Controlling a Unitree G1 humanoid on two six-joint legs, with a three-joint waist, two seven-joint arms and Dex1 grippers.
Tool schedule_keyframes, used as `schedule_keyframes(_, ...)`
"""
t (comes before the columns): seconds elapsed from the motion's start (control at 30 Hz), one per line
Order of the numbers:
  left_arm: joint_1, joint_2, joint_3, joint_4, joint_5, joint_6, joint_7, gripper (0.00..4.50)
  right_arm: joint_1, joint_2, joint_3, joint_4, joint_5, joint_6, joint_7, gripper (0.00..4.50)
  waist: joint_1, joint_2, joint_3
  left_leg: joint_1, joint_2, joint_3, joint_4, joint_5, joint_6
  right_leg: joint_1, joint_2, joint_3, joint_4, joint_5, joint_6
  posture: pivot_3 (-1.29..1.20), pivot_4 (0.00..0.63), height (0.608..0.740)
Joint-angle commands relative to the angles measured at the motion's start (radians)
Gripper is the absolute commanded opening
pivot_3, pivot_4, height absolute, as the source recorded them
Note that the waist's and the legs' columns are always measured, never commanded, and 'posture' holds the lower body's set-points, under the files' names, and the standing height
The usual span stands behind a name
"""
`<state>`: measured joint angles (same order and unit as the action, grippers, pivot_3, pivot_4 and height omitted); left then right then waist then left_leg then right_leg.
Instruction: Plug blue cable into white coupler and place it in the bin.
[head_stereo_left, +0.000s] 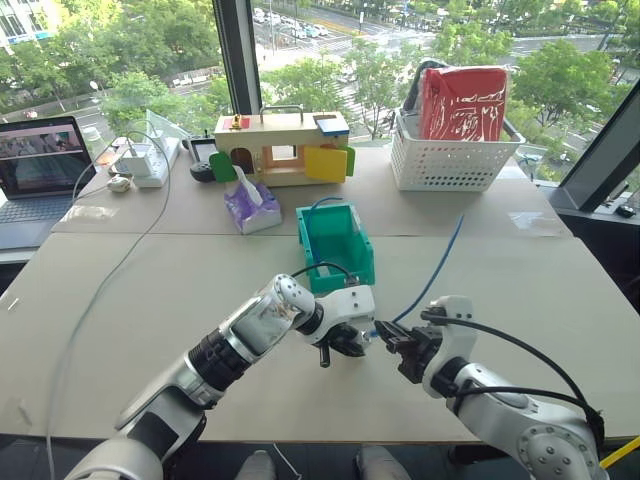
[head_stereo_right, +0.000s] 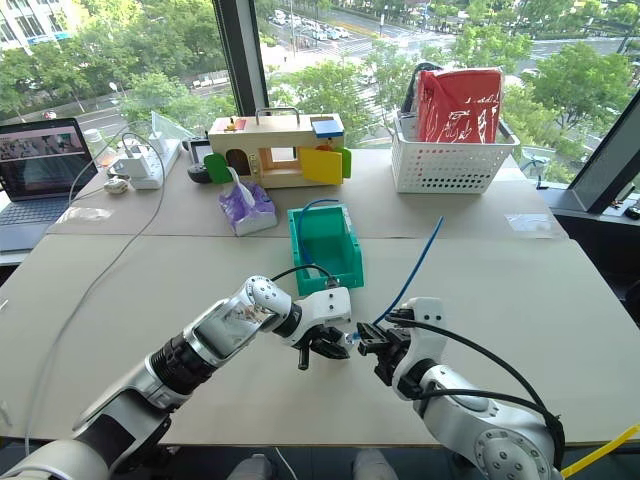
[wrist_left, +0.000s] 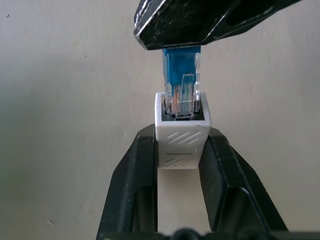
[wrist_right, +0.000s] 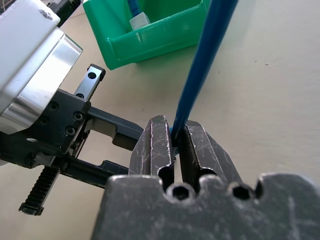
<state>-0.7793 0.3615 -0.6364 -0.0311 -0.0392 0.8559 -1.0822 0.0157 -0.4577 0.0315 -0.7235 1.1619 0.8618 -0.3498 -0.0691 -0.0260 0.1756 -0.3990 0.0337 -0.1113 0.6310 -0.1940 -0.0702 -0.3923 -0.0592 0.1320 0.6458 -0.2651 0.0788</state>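
While the left pincer (wrist_left: 181, 150) clamps the white coupler (wrist_left: 181, 137) by its two side walls, mouth turned toward the other arm, the right pincer (wrist_right: 176, 131) is pinched tight on the blue cable (wrist_right: 200, 70) just behind its clear plug (wrist_left: 183, 96). In the left wrist view the plug's tip sits in the coupler's opening, contacts and latch tab not yet sunk, so I judge the insertion begun but not seated.

To finish this step well, the push should run straight along the coupler's long axis. The plug looks roughly square to the socket, and any sideways lean would jam it against the rim. The right pincer holds close to the plug, which helps, since a grip further back would let the cable buckle. The left pincer should simply brace and not yield. A shallow entry could slip out when one side lets go, so the plug ought to go in until the latch tab is inside.

Outward from the two pincers, which meet low over the pale counter (head_stereo_left: 150, 300), the cable rises from the right pincer and trails away across the counter toward the white basket (head_stereo_left: 450, 160). The bin (head_stereo_left: 335, 245) stands just beyond the pincers, open side up, with a blue cable and a small white piece already lying in it.
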Motion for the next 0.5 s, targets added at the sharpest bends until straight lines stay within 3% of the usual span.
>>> schedule_keyframes(0.03, -0.012, -0.004, -0.022, -0.021, 0.005, 0.0, 0.007, 0.67, 0.01, 0.013, 0.043, 0.001, 0.008, 0.041, 0.015, 0.0, 0.0, 0.0, 0.0, 0.0, 0.0, 0.0, 0.0, 0.0, 0.0, 0.0, 0.0, 0.0, 0.0, 0.0, 0.0, 0.0, 0.15, 0.74)
schedule_keyframes(0.5, -0.006, -0.002, -0.025, -0.028, 0.003, 0.004, 0.012, 0.67, 0.007, 0.065, 0.04, -0.013, 0.029, 0.035, 0.01, 0.0, -0.003, -0.001, -0.001, 0.001, 0.0, 0.0, -0.002, 0.0, 0.0, 0.0, 0.0, 0.0, 0.0, -0.001, -0.001, 0.0, 0.15, 0.74)
